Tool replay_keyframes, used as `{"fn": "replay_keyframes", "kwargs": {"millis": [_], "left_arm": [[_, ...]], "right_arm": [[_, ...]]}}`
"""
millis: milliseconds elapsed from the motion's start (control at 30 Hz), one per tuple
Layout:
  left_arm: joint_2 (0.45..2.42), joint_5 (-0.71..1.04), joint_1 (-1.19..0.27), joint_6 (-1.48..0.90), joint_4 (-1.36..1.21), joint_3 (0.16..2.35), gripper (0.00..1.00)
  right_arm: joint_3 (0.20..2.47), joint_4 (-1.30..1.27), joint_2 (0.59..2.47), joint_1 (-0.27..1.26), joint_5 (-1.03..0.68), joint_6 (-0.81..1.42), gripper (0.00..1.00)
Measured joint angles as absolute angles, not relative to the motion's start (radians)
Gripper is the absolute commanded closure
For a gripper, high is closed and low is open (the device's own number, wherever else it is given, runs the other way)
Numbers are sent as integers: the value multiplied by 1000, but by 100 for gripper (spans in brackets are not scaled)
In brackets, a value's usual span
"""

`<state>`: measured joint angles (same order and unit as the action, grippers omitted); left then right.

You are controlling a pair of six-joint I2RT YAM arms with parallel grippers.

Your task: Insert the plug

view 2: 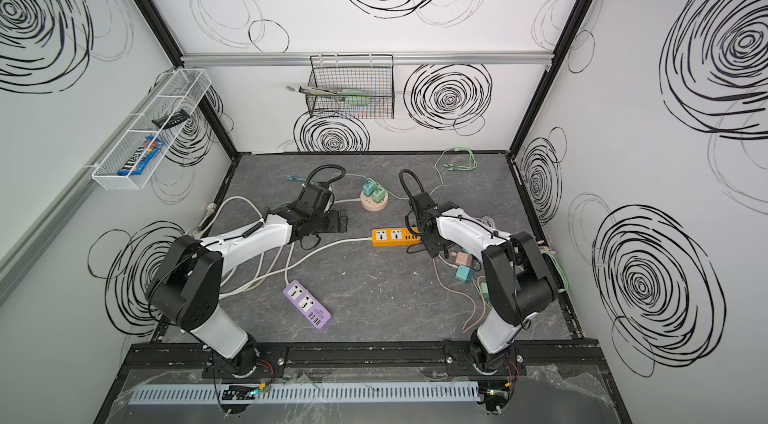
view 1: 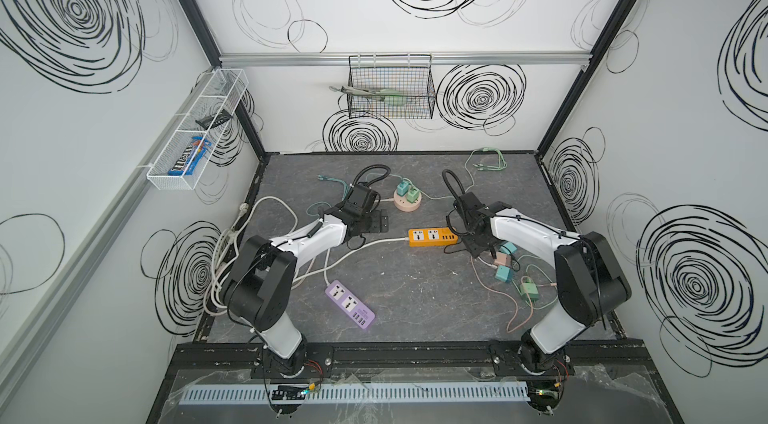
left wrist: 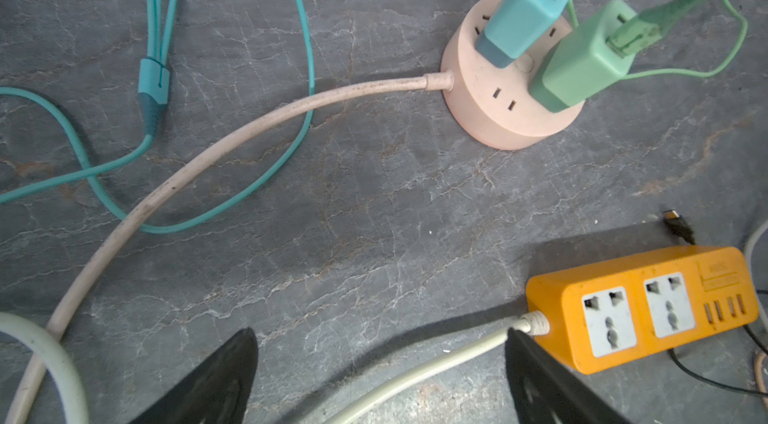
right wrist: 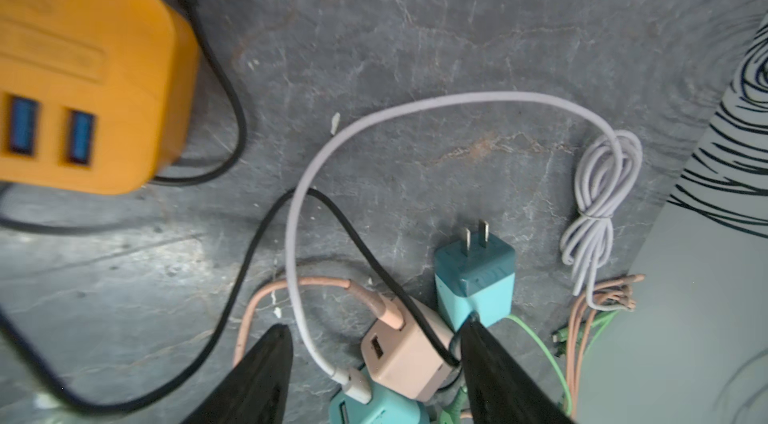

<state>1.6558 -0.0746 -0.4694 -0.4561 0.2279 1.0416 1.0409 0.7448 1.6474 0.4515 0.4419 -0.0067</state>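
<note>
Pale pink cube-shaped plug adapter (right wrist: pixel 405 353) lies right of centre, pink cable attached; orange plastic power strip (view 1: pixel 432 236) lies flat mid-frame, sockets up.

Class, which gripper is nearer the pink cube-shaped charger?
Right: the right gripper straddles the pink cube-shaped charger; the left gripper hangs beyond the orange power strip.

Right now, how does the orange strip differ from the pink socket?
The orange strip is a long box; the pink socket is a round puck. The orange strip's two outlets are empty; the pink socket holds a blue charger and a green charger. The orange strip shows USB ports at one end; the pink socket shows none. Both are corded and lie flat on the table.
</note>
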Motion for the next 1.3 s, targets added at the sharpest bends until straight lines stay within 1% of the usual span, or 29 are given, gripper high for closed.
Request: {"fn": "replay_keyframes", "kwargs": {"millis": [33,100,133,167,267,333,400,467,533,667,767,867,1067,1200,1300], "left_arm": [[1656,-73,-469,-456,228,1042,4],[1656,-71,-469,-456,228,1042,4],[1656,-70,-469,-456,227,1042,4],[1656,-69,-469,-456,226,1042,4],[1656,-68,-469,-456,226,1042,4],[1656,-67,-469,-456,226,1042,4],[1656,-67,-469,-456,226,1042,4],[1656,-67,-469,-456,225,1042,4],[1656,-64,-469,-456,223,1042,4],[1656,-63,-469,-456,221,1042,4],[1656,-61,-469,-456,221,1042,4],[1656,-60,-469,-456,221,1042,4],[1656,-60,-471,-456,222,1042,4],[1656,-60,-472,-455,222,1042,4],[1656,-60,-473,-455,222,1042,4]], "right_arm": [[1026,741,1649,451,459,-14,31],[1011,736,1660,453,492,-18,35],[1010,727,1672,453,514,-18,40],[1010,709,1683,453,533,-18,50],[989,630,1698,454,587,-19,73],[978,584,1695,454,625,-19,83],[975,546,1682,456,664,-22,90],[968,505,1628,459,699,-40,100],[962,467,1543,460,719,-61,100],[960,333,1316,458,767,-139,100],[974,244,1201,448,779,-194,100],[1022,199,1168,430,777,-232,100],[1116,155,1163,418,730,-268,100],[1122,137,1131,427,637,-272,100],[1122,137,1090,443,532,-266,100]]}}
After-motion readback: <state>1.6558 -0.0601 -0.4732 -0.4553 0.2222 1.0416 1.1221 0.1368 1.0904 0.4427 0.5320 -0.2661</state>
